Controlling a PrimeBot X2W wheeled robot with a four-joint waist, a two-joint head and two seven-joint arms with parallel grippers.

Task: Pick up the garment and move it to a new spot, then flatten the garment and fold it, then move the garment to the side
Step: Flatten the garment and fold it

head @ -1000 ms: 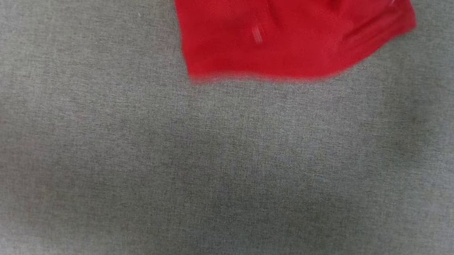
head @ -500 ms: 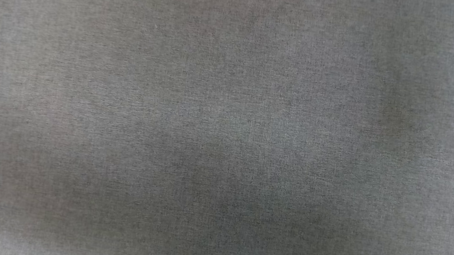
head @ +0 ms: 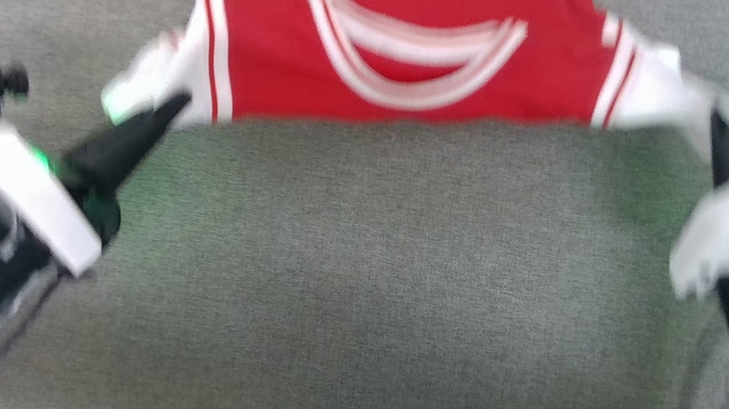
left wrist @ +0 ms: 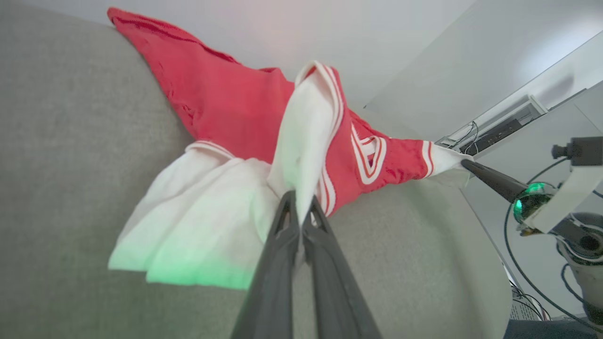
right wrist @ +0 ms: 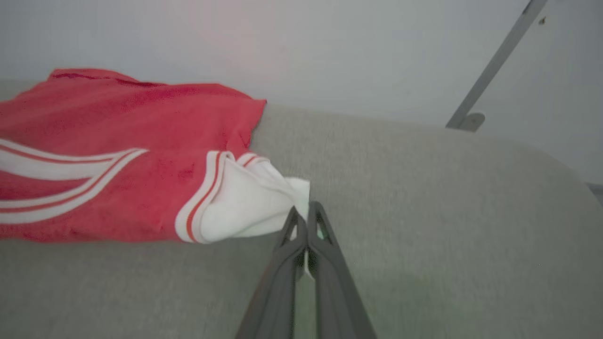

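Soft, even light; the head view is smearing with motion.
Green glow is tinting the white sleeve of the garment [left wrist: 235, 132] in the left wrist view; wide lenses are curving the grey surface [right wrist: 424, 197].

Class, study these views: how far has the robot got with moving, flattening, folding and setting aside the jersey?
Done: grasped, with the left gripper and right gripper shut on opposite ends of the garment. In hand: it is stretched wide between them over the grey surface, flattening. Left: no fold shows; folding and moving aside remain.
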